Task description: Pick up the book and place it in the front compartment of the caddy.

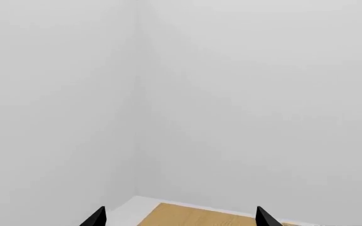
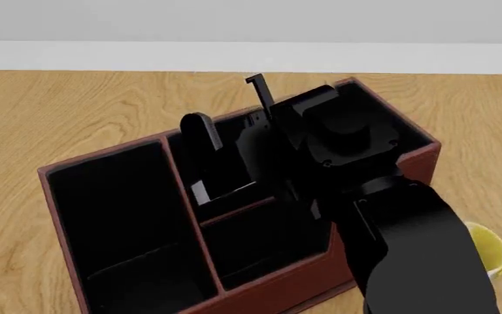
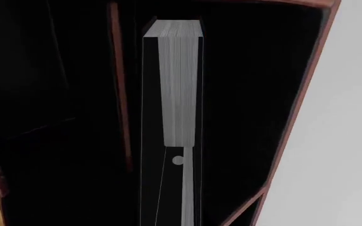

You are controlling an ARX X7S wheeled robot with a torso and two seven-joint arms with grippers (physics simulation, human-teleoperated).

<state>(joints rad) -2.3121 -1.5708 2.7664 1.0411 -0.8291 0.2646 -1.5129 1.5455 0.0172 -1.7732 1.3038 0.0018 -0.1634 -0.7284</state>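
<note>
The caddy (image 2: 260, 288) is a red-brown box with black lining and thin dividing walls. It fills the middle of the head view. My right arm reaches down into it from the right. The book (image 3: 179, 84) shows grey-white page edges between black covers. It stands on edge in line with my right gripper (image 3: 173, 221), which looks shut on it. From the head, the book (image 2: 225, 190) is a pale strip in the middle section, just behind the cross wall. My left gripper (image 1: 181, 221) is open, over a table corner.
A white-and-yellow mug (image 2: 491, 252) sits on the wooden table (image 2: 76, 111) just right of the caddy, partly behind my right forearm. A pale wall runs behind the table's far edge. One of the caddy's inner walls (image 3: 119, 89) stands close on one side of the book.
</note>
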